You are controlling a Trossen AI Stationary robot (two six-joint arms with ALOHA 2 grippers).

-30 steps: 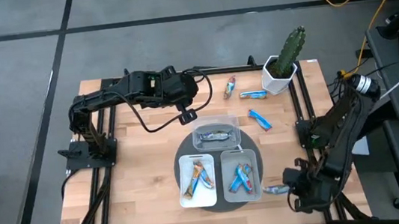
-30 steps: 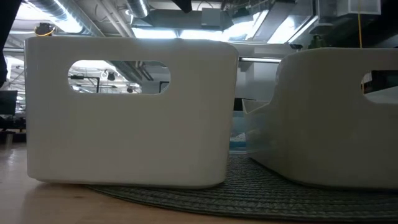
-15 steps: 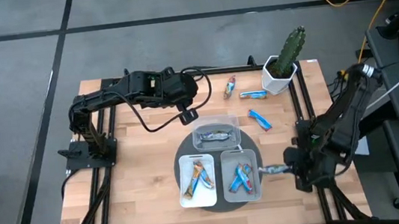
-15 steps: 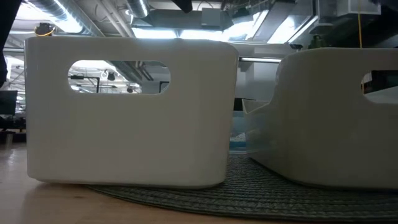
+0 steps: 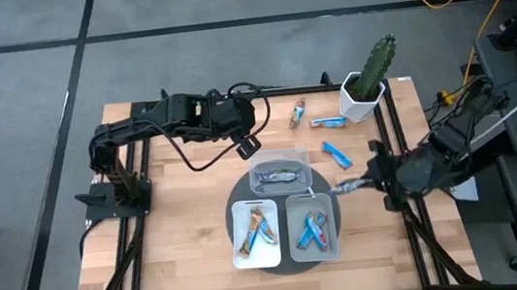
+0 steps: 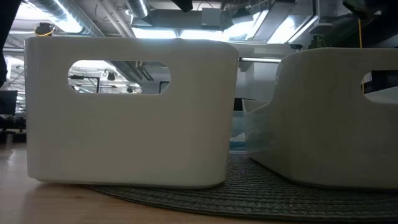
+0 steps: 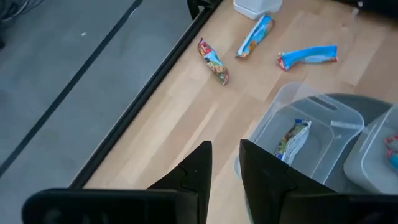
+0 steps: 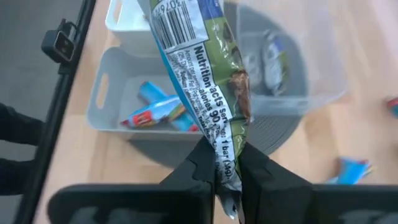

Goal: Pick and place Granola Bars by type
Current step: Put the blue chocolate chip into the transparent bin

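Three loose bars point(image 5: 337, 155) lie on the bench point(image 5: 181, 232) near the cactus pot point(image 5: 361, 99). Right tool point(image 8: 228, 171) pinches a green-wrapped bar point(image 8: 208, 74), apparently just beside the clear tray point(image 5: 280, 173); left tool point(image 7: 224, 165) hovers narrow, holding nothing.

The right claw point(image 5: 359, 184) has carried its silver bar point(image 5: 347, 187) up beside the trays, apparently lifted.

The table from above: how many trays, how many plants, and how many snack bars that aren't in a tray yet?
Trays: 3, clear, white, grey
Cactus pot: 1
Loose bars on the wood: 3
Held bar, pinched in the right claw: 1
Total: 8
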